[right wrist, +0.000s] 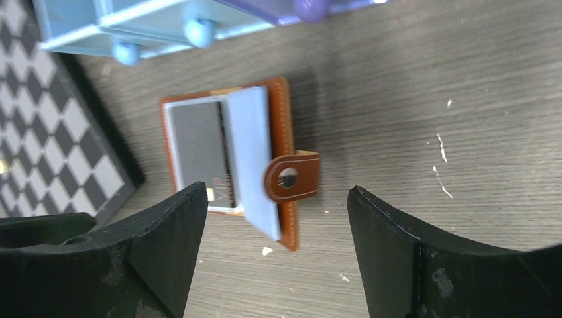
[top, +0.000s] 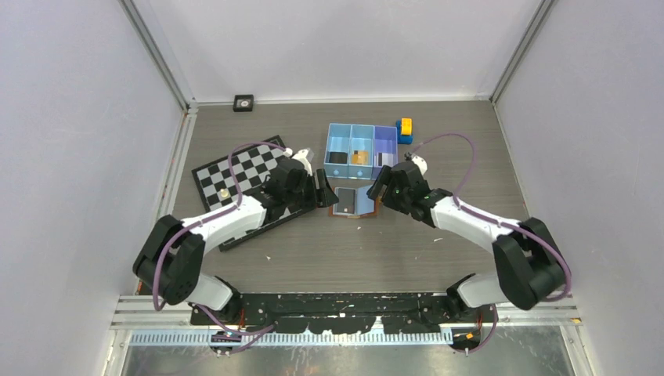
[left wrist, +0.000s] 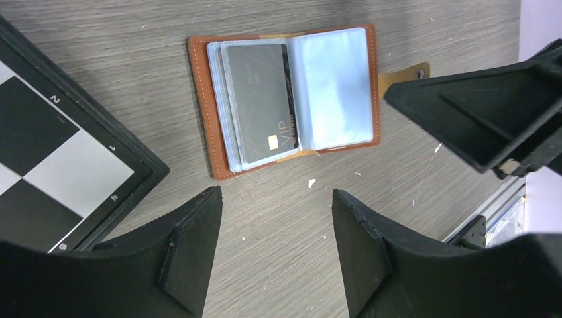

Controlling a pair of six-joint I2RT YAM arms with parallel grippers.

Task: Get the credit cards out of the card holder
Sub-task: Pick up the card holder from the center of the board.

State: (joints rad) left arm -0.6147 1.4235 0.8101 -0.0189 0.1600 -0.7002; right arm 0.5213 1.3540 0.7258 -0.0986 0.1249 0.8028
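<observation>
Since the card holder (left wrist: 331, 86) lies spread open on the table (left wrist: 278, 258) between both arms, a dark card (left wrist: 262, 103) exposed within, the left pincer (left wrist: 275, 199) and right pincer (right wrist: 277, 192) hang released either side, apparently poised to pin and extract

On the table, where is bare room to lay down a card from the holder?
The table is bare between the card holder and its near edge, and right of the yellow-and-blue block. It is crowded around the holder: chessboard, blue tray, left gripper and right gripper stand close.
</observation>
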